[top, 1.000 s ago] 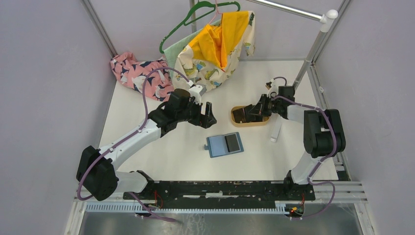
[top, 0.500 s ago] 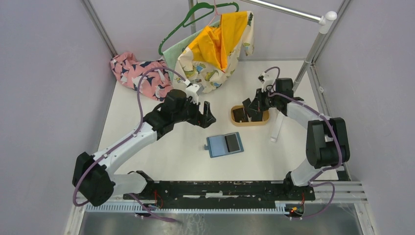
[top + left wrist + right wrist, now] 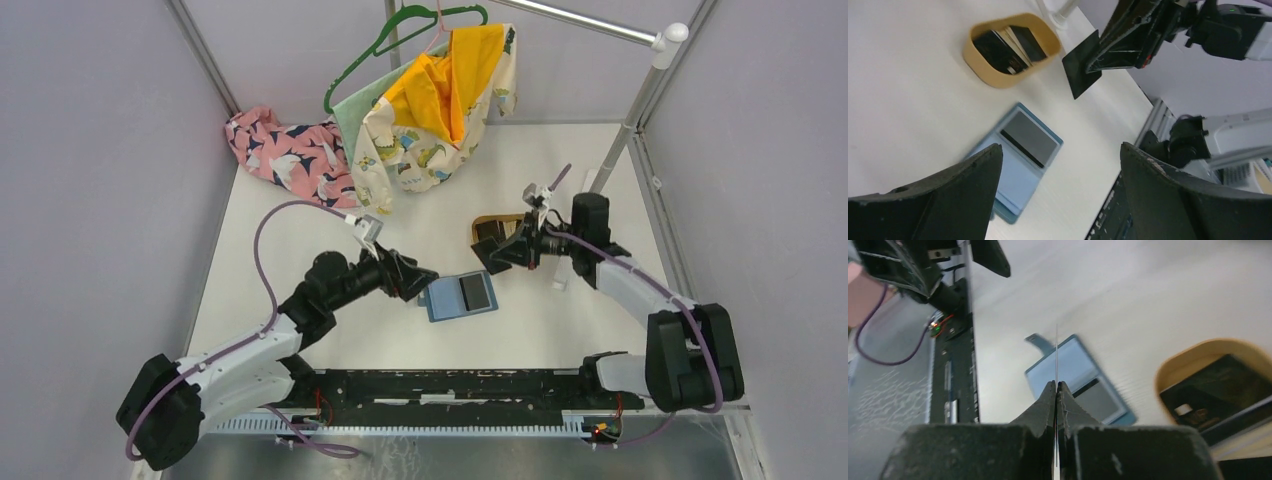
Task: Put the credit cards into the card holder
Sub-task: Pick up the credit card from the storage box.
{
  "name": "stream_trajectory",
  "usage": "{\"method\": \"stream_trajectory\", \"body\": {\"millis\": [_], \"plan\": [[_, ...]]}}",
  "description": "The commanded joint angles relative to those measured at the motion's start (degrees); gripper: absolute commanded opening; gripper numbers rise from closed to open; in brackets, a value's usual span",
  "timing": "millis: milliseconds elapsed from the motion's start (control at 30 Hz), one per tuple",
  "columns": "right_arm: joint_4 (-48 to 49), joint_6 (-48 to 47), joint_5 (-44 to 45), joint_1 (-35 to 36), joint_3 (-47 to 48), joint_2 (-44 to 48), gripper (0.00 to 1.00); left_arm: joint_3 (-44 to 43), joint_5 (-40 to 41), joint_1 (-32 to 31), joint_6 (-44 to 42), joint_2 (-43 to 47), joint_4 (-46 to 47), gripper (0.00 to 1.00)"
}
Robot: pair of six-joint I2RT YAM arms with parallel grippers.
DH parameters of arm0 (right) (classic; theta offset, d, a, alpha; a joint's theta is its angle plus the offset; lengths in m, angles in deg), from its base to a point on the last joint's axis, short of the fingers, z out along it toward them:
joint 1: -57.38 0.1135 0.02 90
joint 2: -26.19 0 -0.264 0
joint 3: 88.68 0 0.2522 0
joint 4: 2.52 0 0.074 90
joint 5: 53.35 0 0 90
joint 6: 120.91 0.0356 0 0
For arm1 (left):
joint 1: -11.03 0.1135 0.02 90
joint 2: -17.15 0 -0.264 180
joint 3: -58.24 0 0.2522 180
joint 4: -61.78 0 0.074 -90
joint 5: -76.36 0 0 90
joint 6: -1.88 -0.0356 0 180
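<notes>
The teal card holder (image 3: 445,298) lies open on the white table, a grey credit card (image 3: 475,291) tucked in its right half. My right gripper (image 3: 500,255) hovers just above and behind it, shut on a dark credit card (image 3: 1080,72) that appears edge-on in the right wrist view (image 3: 1056,347). My left gripper (image 3: 415,283) stands open, nothing between its fingers, well above the table on the holder's left side (image 3: 1018,165). Several more cards (image 3: 1008,47) lie in the oval tan tray (image 3: 497,217), partly hidden behind the right gripper.
A pink patterned cloth (image 3: 285,155) and a dinosaur-print garment with yellow lining (image 3: 440,100) on a green hanger fill the back. A white pole (image 3: 640,90) rises at the back right. A small white piece (image 3: 563,272) lies right of the tray. The black base rail (image 3: 450,385) runs along the near edge.
My right gripper has lifted a dark card out of the tray and carried it toward the card holder. My left arm has shifted a little toward the near edge.
</notes>
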Motion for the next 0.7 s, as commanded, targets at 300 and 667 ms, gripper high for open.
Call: {"method": "stream_trajectory", "body": {"millis": [300, 667], "plan": [[33.8, 24.0, -11.2, 8.5, -11.1, 7.7, 0.0, 14.8, 19.3, -21.6, -12.7, -5.5, 47.8, 0.92], [33.8, 24.5, -11.9, 10.0, -10.3, 9.1, 0.0, 10.0, 15.2, -22.9, -13.0, -21.5, 57.3, 0.85]]}}
